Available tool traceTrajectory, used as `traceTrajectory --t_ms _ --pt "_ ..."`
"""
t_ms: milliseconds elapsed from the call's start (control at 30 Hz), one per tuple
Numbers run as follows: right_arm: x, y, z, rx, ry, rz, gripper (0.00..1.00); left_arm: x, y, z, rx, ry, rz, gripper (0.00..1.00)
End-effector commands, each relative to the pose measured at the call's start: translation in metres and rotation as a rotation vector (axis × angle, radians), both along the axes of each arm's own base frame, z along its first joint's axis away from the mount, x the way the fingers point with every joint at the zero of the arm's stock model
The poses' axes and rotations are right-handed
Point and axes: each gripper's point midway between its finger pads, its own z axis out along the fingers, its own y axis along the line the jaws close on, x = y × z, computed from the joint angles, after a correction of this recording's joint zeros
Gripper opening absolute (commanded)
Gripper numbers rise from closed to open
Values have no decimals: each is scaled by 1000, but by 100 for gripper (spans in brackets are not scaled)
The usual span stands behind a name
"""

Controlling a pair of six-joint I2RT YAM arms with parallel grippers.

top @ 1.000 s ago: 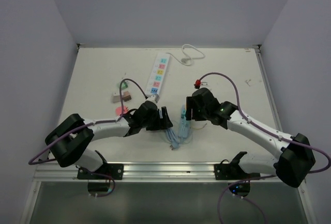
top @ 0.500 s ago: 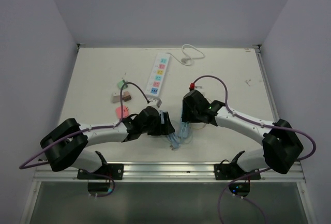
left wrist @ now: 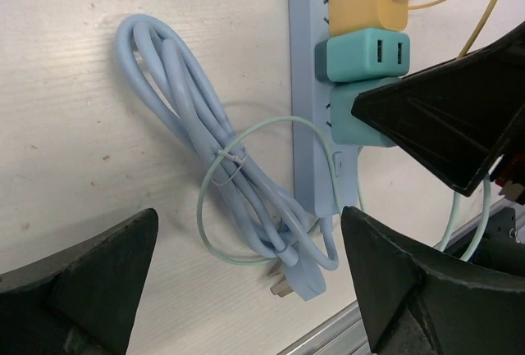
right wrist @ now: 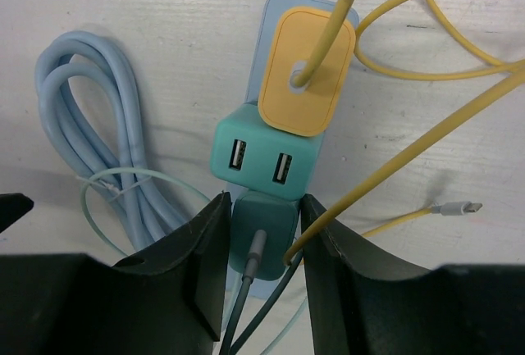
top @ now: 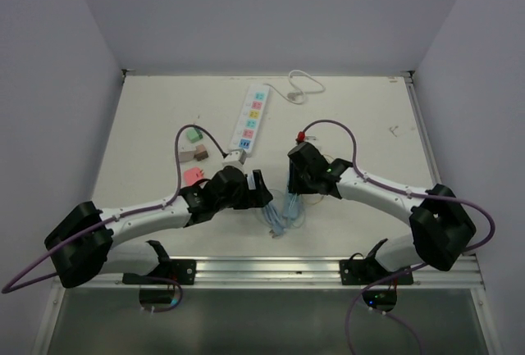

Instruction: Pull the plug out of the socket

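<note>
The dark teal plug (right wrist: 264,217) sits in the 6 o'clock end of a light blue power strip (right wrist: 271,6), which lies flat on the table (top: 361,117) near its 6 o'clock edge, between the 2 arms. The plug is a rounded block, fully seated in the socket, with a grey lead leaving its face toward 6 o'clock. Touching it at 12 o'clock is a lighter teal adapter (right wrist: 264,158) with 2 USB ports, and beyond that an orange adapter (right wrist: 308,72) carrying a yellow cable (right wrist: 426,68).

The right hand (right wrist: 262,203) is over the plug with 1 of its fingers (right wrist: 197,248) on each side. They are closed in against the plug's 3 o'clock and 9 o'clock sides, clamped on it.

The left hand (left wrist: 248,217) has its 2 fingers spread wide apart and holds nothing. It hangs above the strip's bundled light blue cord (left wrist: 205,150), which lies at 9 o'clock of the strip in the right wrist view, with a thin pale green wire (left wrist: 215,207) looped loosely over it.
</note>
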Motion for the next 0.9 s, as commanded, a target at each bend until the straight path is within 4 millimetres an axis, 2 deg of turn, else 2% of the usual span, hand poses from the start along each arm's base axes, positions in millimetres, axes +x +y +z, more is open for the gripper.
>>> traceTrajectory --t_ms 0,33,233,367,667,767,800,867 --pt "-12 4 -20 -17 80 48 33 18 10 29 24 -92 57 97" --pt "-13 2 -23 -27 90 46 35 21 12 34 20 -108 72 98" --pt "-8 5 -25 -26 80 32 39 28 24 39 38 -122 113 99" --pt "-3 4 -26 -38 68 21 39 28 24 37 42 -123 113 99" --pt "-5 4 -34 -52 93 9 47 30 24 37 43 -123 117 99" --pt "-3 4 -33 -54 84 1 43 31 24 36 45 -121 119 99" --pt "-2 5 -32 -47 77 1 36 31 23 35 46 -117 116 98" --pt "-2 6 -28 -24 63 5 28 31 23 36 45 -117 117 98"
